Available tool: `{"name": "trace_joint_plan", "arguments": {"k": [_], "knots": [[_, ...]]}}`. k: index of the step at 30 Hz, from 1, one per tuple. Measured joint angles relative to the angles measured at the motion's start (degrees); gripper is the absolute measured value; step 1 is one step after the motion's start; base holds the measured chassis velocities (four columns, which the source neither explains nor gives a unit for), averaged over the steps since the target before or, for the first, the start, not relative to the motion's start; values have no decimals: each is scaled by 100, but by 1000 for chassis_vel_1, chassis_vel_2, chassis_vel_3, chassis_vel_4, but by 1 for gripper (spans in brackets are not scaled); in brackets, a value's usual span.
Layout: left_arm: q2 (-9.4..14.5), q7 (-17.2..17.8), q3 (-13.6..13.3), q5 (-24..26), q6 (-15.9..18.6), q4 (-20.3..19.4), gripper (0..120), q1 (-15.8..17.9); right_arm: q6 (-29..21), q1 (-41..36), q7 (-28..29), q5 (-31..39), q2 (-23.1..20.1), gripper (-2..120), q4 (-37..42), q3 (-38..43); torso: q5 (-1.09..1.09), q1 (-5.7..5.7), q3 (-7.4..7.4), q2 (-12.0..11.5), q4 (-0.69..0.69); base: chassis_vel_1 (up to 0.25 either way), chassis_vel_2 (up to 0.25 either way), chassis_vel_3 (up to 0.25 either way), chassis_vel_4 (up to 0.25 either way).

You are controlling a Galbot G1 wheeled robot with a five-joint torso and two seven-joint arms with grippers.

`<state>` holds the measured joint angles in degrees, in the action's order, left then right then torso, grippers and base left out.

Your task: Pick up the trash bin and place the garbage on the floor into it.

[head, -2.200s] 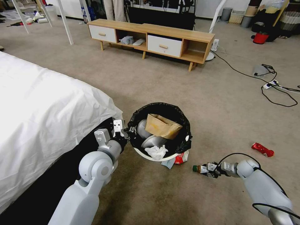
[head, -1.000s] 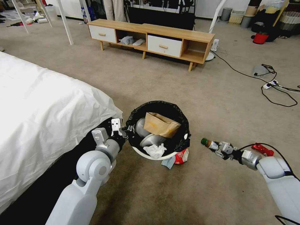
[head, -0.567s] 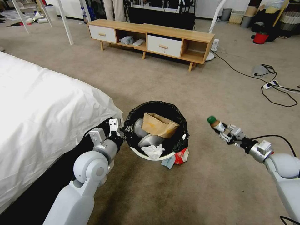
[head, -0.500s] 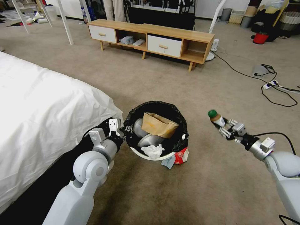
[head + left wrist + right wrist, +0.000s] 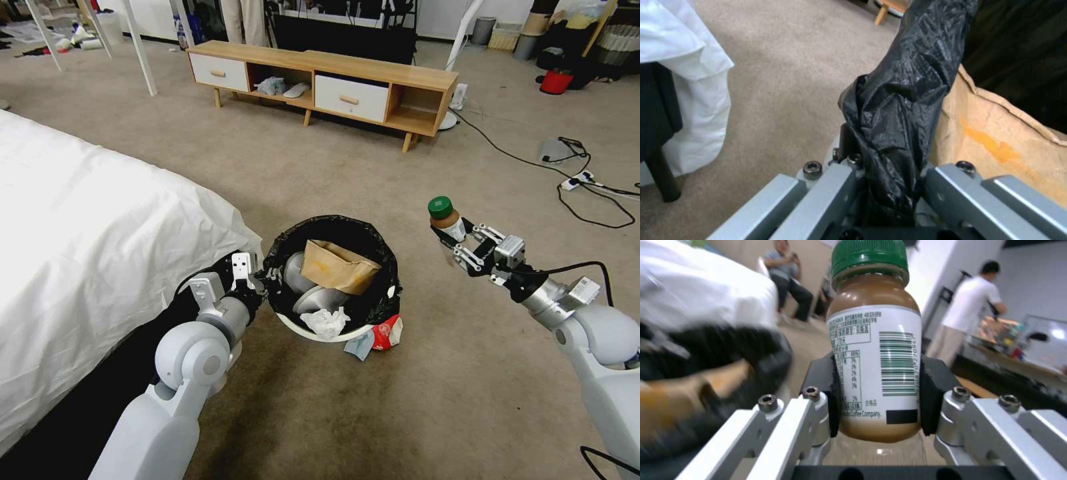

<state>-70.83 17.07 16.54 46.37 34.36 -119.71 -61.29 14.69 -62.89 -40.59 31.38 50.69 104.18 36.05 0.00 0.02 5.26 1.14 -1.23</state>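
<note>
The trash bin is a small round white plastic tub with a black bag folded down over its rim. It sits at the corner of the white-sheeted bed, above the beige carpet. The left gripper is clamped on the bin's near-left rim; the left wrist view shows its jaws pinched tight on a bunched fold of the black liner.

Inside the bin lies a brown paper bag with an orange smear, resting over two grey rounded pieces. A crumpled white tissue lies at the front edge. Under the bin's front right, on the carpet, a red-white packet and a light blue mask poke out.

The right gripper is raised to the right of the bin, well above rim height and apart from it. Its black pads are closed on both sides of a green-capped bottle, cap up and tilted slightly. The bottle holds a brown drink and wears a white label with a green barcode, small print too fine to read, and the words "Coffee Company" near the bottom.

Farther back stands a low wooden TV cabinet with white drawers.
</note>
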Motion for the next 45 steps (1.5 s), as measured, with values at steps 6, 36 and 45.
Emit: {"name": "trace_joint_plan", "arguments": {"k": [6,36,45], "knots": [[-19,6,-205,-46,4,131,2,115,-40,-20,-209,214,-213,31,393,-105,0,0,0,0,-1,0,0,0,0],[-91,253,-1257,568,132,1054,2,1405,-32,302,-402,423,-521,31,328,-610,1,0,0,0,0,0,0,0,0],[-269,261,-1538,586,99,1320,2,1686,-20,247,-426,409,-524,31,293,-567,1,0,0,0,-1,0,0,0,0]]}}
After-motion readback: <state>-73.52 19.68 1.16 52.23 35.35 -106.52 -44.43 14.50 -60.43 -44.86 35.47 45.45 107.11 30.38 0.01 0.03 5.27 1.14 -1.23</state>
